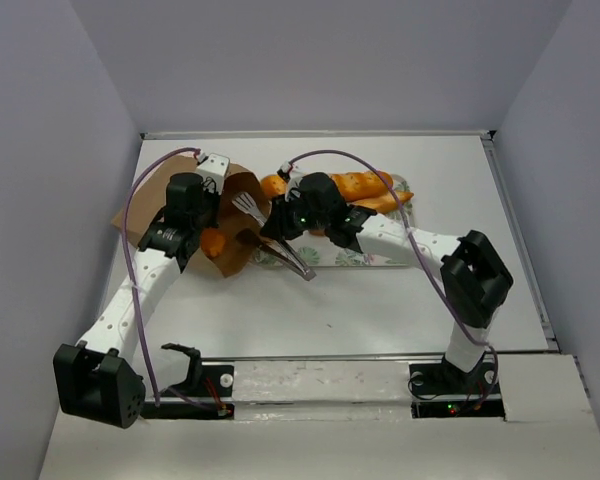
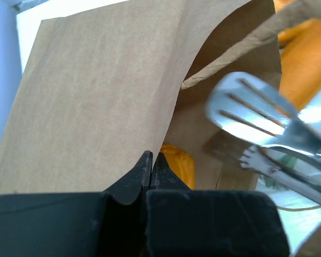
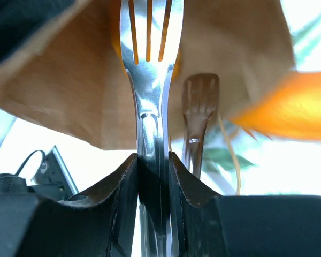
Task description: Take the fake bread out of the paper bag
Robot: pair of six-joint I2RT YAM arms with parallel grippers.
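The brown paper bag [image 1: 140,215] lies on its side at the left, mouth facing right. My left gripper [image 1: 212,215] is shut on the bag's upper mouth edge [image 2: 96,96], its fingertips [image 2: 151,160] pinching the paper. One orange loaf [image 1: 213,243] shows inside the mouth, also in the left wrist view [image 2: 179,166]. My right gripper [image 1: 280,220] is shut on metal tongs [image 3: 148,80], whose fork-like head [image 1: 250,207] reaches into the bag mouth [image 3: 59,91]. Two more loaves [image 1: 365,185] lie on the tray to the right.
A leaf-patterned tray [image 1: 380,258] sits at centre right under the right arm. The tongs' other arm [image 3: 199,107] hangs beside the gripped one, and their tail [image 1: 300,262] sticks out toward the front. Grey walls enclose the table.
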